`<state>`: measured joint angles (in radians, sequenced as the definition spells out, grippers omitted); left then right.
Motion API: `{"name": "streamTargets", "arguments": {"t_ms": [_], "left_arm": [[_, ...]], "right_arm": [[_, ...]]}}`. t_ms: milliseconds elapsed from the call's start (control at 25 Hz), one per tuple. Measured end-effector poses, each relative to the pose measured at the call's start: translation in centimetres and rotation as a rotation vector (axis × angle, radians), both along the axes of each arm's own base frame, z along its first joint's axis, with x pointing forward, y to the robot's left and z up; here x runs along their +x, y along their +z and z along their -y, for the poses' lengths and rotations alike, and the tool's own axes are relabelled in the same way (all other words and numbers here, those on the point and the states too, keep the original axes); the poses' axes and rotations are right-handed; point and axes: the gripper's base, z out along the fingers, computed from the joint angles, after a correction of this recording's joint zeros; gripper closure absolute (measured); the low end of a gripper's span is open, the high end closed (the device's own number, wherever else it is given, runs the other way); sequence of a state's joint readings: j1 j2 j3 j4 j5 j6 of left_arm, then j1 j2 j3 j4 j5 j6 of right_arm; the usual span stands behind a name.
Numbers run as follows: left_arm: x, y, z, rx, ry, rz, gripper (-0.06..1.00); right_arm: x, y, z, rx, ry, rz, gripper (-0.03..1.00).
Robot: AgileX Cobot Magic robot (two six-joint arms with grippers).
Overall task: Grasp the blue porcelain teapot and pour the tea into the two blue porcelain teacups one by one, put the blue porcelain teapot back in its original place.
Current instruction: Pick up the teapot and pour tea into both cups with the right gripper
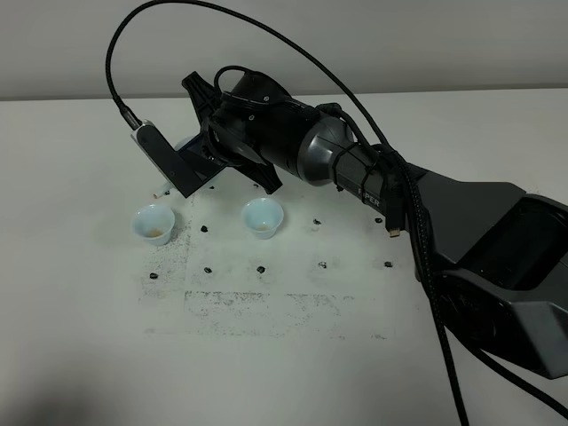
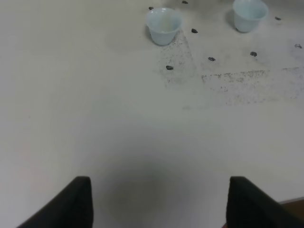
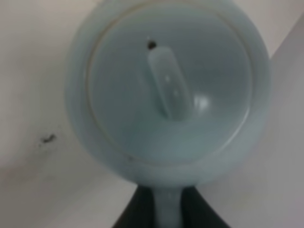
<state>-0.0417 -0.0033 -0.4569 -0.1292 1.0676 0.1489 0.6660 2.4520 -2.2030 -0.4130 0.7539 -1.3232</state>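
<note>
Right claw (image 3: 167, 211) clamped on the handle of the teapot (image 3: 166, 90), just ahead of it. Near teacup (image 1: 153, 224) shows tea; carry level, then tilt slowly over that same teacup.

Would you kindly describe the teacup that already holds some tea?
On the white table, find the dark-speckled patch below the black arm. Two pale-blue cups stand at its far edge. Yours is the left cup in the high view, with brownish liquid inside; the right cup looks empty.
</note>
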Motion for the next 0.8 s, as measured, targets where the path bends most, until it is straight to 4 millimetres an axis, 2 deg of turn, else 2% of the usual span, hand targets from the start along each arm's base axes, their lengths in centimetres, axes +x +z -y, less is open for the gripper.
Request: {"name": "streamTargets", "arguments": {"t_ms": [800], "left_arm": [[0.0,0.0,0.0,0.0,0.0,0.0,0.34]], "right_arm": [[-1.2,0.0,-1.4,-0.049,0.036,0.014,0.89]]}}
